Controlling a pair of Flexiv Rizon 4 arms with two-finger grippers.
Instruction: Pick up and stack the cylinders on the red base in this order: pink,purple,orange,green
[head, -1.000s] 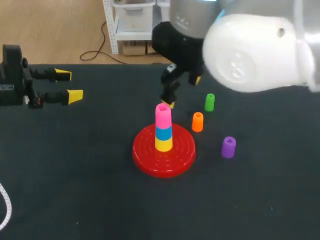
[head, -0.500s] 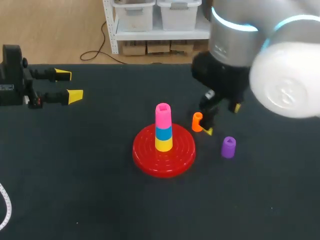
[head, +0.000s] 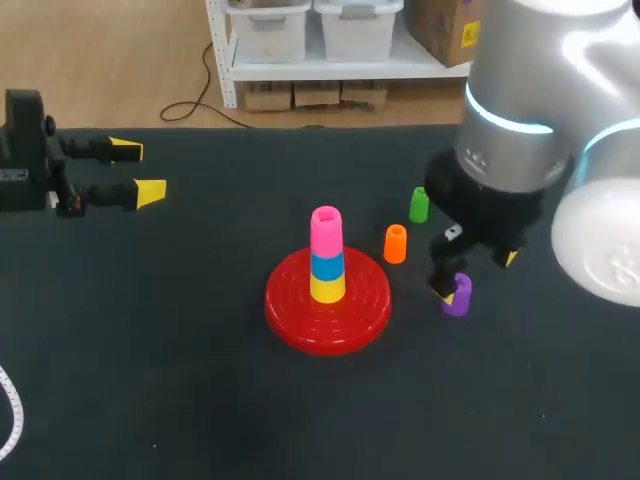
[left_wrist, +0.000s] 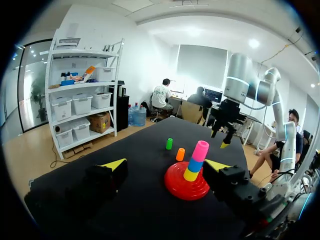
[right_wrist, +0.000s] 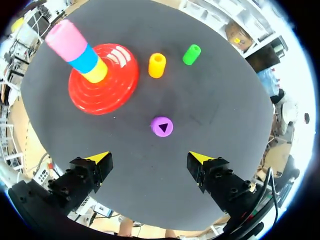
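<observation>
The right gripper (right_wrist: 150, 159) hung spread wide and empty over the dark tabletop (head: 150, 380). The purple cylinder (right_wrist: 161, 126) stood upright just ahead of it, roughly midway between the lines of its two yellow-tipped fingers and touched by neither. In the head view one yellow tip appeared right beside the purple cylinder.

Farther ahead of this gripper stood the orange cylinder (right_wrist: 157, 65), and beyond that the green cylinder (right_wrist: 191, 54), both upright and apart from each other. Off to one side, well ahead of the gripper, sat the red base (right_wrist: 112, 100). It carried a stack: a yellow cylinder (right_wrist: 96, 73) at the bottom, a blue cylinder (right_wrist: 86, 58) on it, and the pink cylinder (right_wrist: 67, 40) on top.

The left gripper (head: 138, 170) was released too, holding nothing, well apart from the base, which lay ahead of its fingers.
</observation>
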